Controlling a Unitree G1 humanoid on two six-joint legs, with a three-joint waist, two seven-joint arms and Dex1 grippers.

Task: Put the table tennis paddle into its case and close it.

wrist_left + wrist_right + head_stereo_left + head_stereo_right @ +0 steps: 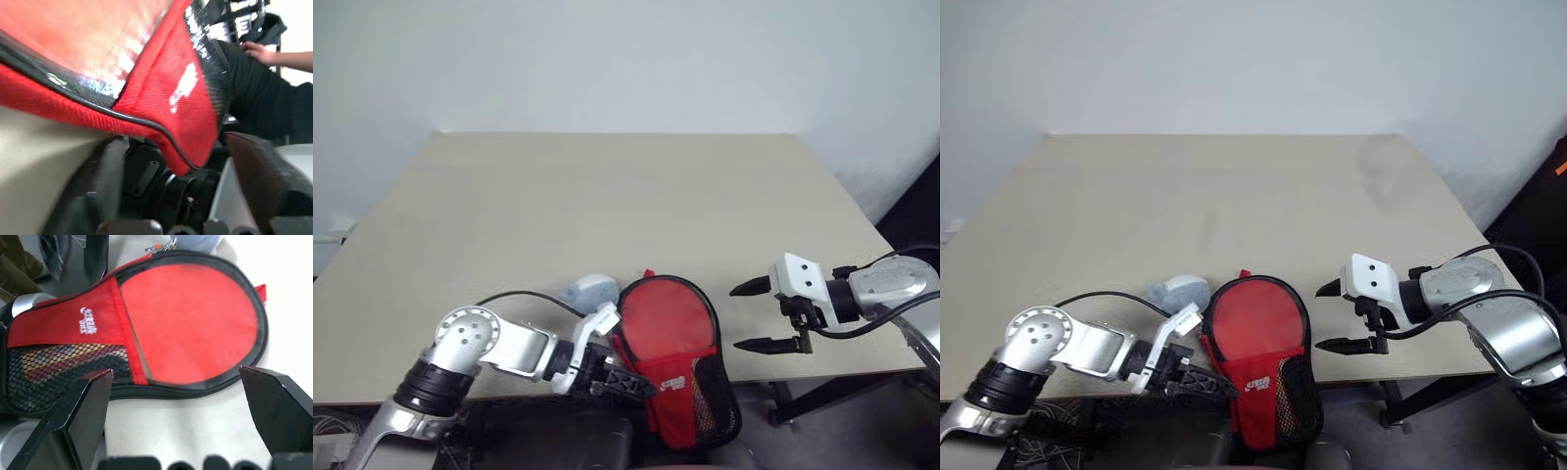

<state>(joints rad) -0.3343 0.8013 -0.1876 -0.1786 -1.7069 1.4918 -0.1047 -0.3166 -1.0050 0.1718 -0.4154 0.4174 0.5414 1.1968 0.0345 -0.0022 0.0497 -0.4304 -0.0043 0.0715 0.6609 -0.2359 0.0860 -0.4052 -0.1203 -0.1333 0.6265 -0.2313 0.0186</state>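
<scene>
While the red case (668, 338) lies at the table's (607, 206) near edge, left gripper (619, 377) and right gripper (753, 315) both stand spread, holding nothing.

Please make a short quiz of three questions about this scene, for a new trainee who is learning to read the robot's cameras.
1. True or false: the red case lies wholly on the table.
2. Which gripper is next to the case's narrow handle end: (a) the left gripper, (b) the right gripper?
3. What lies on the table just beyond the left gripper, beside the case's round end?

Key
1. False: its handle end hangs over the near edge.
2. (a). The right gripper hangs open, apart from the case, at its other side.
3. A small blue-grey lump.
</scene>
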